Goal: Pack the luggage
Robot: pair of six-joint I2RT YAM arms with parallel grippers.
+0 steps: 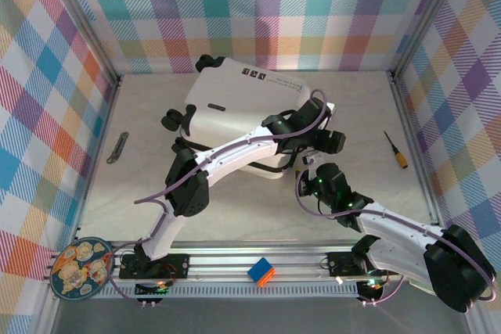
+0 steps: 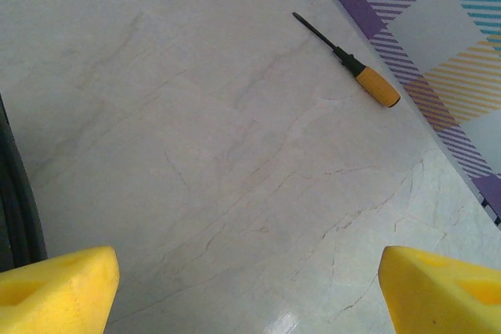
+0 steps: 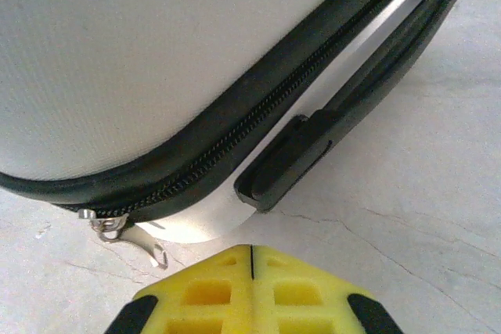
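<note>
Much table (image 2: 196, 154) under parted left gripper (image 2: 250, 295); right gripper (image 3: 250, 260) together, seemingly beside luggage (image 3: 117, 52) edge.

**Two YAM arms: white shells, black joints**

Both the left arm (image 1: 235, 150) & right arm (image 1: 395, 231) have white link covers w/ chunky black housings at the joints. A lilac cable runs along each, looping free nr the elbows. Black base plates (image 1: 156, 265) carry small lit LEDs, green & red; there's a green LED on the right wrist too. Left gripper (image 2: 250, 291) fingers (image 2: 59, 287) are bright yellow w/ moulded hollows. Right gripper (image 3: 250, 260) is yellow w/ grid-like recesses & black corners.
</note>
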